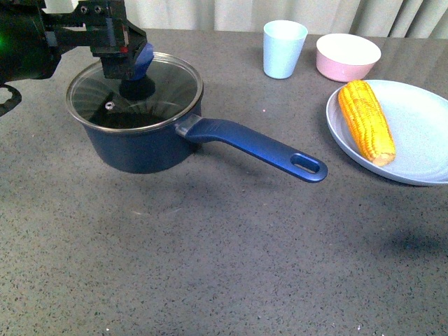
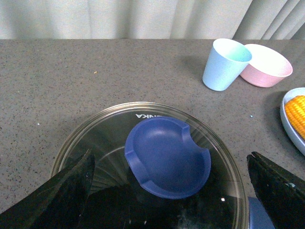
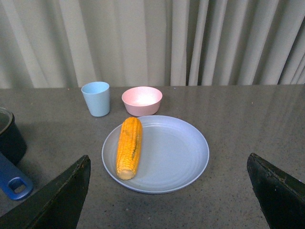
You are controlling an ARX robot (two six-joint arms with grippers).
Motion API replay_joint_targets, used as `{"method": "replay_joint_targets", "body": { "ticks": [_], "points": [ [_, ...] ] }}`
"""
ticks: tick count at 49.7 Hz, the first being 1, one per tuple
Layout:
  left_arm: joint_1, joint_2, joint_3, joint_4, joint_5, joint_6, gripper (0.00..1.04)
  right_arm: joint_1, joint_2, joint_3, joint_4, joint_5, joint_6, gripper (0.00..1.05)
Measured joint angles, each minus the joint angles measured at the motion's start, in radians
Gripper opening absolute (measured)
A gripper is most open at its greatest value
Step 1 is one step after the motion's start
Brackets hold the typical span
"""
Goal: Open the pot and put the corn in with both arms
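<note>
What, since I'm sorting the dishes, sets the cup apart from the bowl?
The cup is pale blue; the bowl is pink. The cup is tall and narrow; the bowl is low and wide. The cup stands on the pot side; the bowl stands closer to the plate holding the corn. Both stand upright, open end up, side by side.

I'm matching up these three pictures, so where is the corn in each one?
Front view: corn at the right, on the plate.
Left wrist view: only an end shows, cut by the picture's edge, near the pink bowl.
Right wrist view: mid-picture, on the plate's side nearest the pot handle.
Shared landmark: the blue cup beside the pink bowl.
</note>
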Motion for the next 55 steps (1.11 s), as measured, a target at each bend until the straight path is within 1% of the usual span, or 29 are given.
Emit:
{"method": "replay_joint_targets", "body": {
  "ticks": [17, 55],
  "points": [
    [-0.032, 0.055, 0.065, -0.02, -0.013, 0.024, 0.96, 0.0, 0.0, 0.0, 0.0, 0.0, 0.0, 0.96],
    [-0.053, 0.184, 0.164, -0.03, -0.112, 0.05, 0.96, 0.0, 0.0, 0.0, 0.0, 0.0, 0.0, 0.96]
  ]
}}
